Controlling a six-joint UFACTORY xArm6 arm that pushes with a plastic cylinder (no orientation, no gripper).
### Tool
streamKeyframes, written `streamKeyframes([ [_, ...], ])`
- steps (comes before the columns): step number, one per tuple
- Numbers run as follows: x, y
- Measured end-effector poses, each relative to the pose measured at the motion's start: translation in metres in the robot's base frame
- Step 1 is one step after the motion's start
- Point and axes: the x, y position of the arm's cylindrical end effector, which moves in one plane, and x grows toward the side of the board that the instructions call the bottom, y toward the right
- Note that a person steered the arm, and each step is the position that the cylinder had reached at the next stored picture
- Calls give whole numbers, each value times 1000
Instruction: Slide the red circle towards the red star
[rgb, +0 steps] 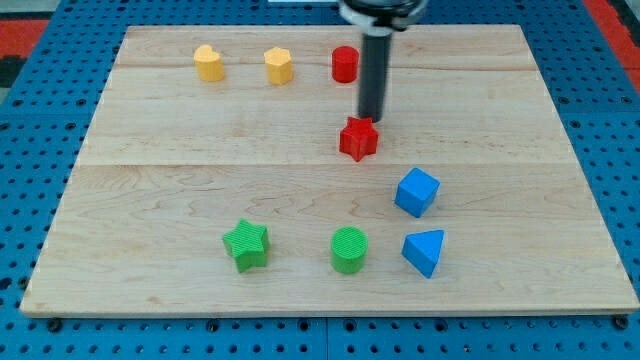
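Note:
The red circle (345, 64) stands near the view's top, a little right of centre. The red star (358, 139) lies below it, toward the board's middle. My dark rod comes down from the view's top edge; my tip (371, 119) rests just above the red star's upper right point, very close to it or touching it, and to the lower right of the red circle, apart from it.
A yellow block (209, 62) and a yellow hexagon (279, 66) stand left of the red circle. A blue cube (417, 192), a blue triangle (425, 252), a green circle (349, 249) and a green star (246, 245) lie in the lower half of the wooden board (150, 200).

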Motion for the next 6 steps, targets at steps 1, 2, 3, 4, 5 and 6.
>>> streamKeyframes([
  [1,-93,80],
  [2,-130,20],
  [3,-111,-55],
  [4,-59,-70],
  [5,-50,-67],
  [6,-58,20],
])
